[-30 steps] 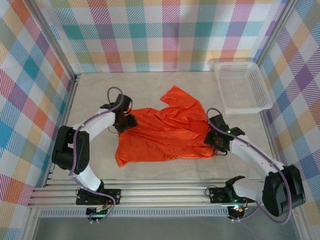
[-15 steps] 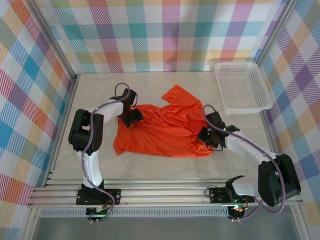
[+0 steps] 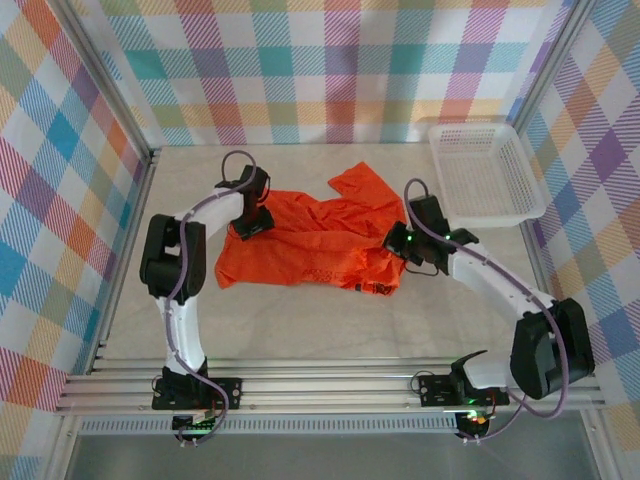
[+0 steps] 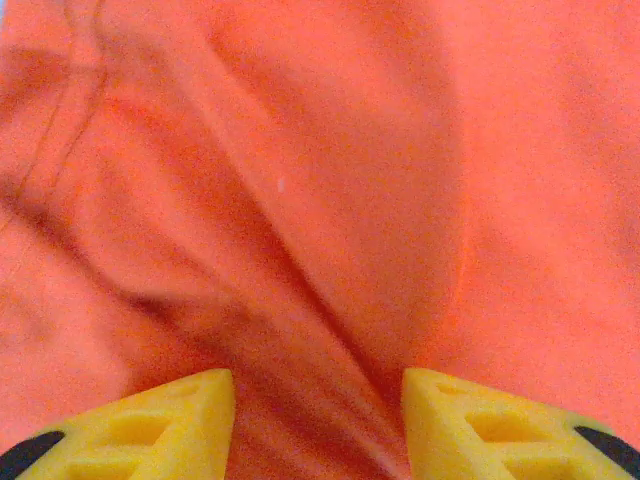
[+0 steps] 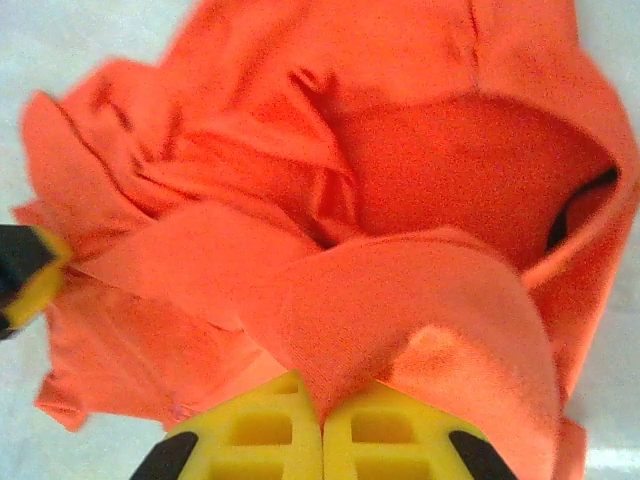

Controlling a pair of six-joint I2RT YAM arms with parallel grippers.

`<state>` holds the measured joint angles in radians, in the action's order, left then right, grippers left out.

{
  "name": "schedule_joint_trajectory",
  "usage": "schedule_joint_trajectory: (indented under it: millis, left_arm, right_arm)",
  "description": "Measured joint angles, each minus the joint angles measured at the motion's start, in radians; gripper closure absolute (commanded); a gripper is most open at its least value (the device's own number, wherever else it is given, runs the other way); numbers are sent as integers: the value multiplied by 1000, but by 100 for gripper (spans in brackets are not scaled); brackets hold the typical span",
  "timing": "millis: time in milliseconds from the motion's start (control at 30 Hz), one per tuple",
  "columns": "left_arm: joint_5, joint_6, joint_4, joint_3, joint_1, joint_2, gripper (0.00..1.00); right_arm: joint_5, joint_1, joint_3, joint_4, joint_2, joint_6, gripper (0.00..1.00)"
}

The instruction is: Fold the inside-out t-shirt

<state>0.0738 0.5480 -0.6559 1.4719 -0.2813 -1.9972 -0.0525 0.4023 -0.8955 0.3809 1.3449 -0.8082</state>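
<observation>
- Plaid walls [image 3: 330,60] on three sides of a pale table [image 3: 300,325]; white basket [image 3: 485,175] in the far right corner, well apart from the cloth.
- Lying mid-table between both arms: orange-red t-shirt [image 3: 310,245], spread wide but rumpled, one sleeve thrown toward the far side, small dark label [image 3: 378,288] at the near right edge.
- Right gripper [image 3: 400,245] [image 5: 322,430] pressed together, pinching a raised fold at the shirt's right end, cloth draped over the yellow fingers [image 5: 255,430].
- Left gripper [image 3: 248,222] [image 4: 318,420] at the shirt's far left edge, fingers spread, a ridge of cloth running between them; cannot tell whether any real hold on it.
- Judged thin, light and limp: no stiffness, sagging and creasing wherever unsupported, sliding easily over the smooth table, likely to bunch rather than flatten under a pull from one point.
- Not fragile, yet prone to slipping out of a shallow pinch.
- Best holds, as a judgement: two corners of one edge, shoulders or hem, taken deep on the thicker seam and kept taut for flattening ahead of any fold.
</observation>
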Motion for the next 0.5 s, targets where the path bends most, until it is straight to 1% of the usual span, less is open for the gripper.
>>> schedule_joint_trajectory:
  millis: [33, 100, 167, 200, 267, 333, 367, 400, 467, 500]
  left_arm:
    - [7, -9, -1, -15, -16, 33, 52]
    - [10, -32, 10, -49, -75, 117, 56]
    - [-25, -54, 42, -85, -145, 195, 58]
    - [-59, -65, 77, -111, -189, 235, 57]
    - [-130, -71, 162, -171, -259, 296, 52]
    - [-211, -52, 271, -248, -324, 335, 44]
    - [-253, -29, 335, -291, -352, 344, 42]
    - [-286, 0, 397, -333, -372, 345, 41]
    - [-336, 56, 495, -399, -389, 332, 41]
    - [-354, 83, 533, -422, -394, 317, 41]
  right_arm:
    - [-5, 0, 16, 3, 10, -3, 92]
    - [-5, -3, 34, 20, 39, -3, 93]
    - [-5, -13, 27, 26, 68, 2, 93]
    - [-5, -24, 13, 32, 89, 5, 93]
    - [-13, -56, -45, 47, 149, 8, 90]
    - [-32, -90, -114, 51, 216, 8, 73]
    - [-49, -109, -148, 51, 249, 5, 60]
    - [-67, -125, -175, 51, 277, 5, 51]
    - [-97, -149, -208, 55, 313, 10, 45]
    - [-101, -159, -211, 60, 317, 14, 44]
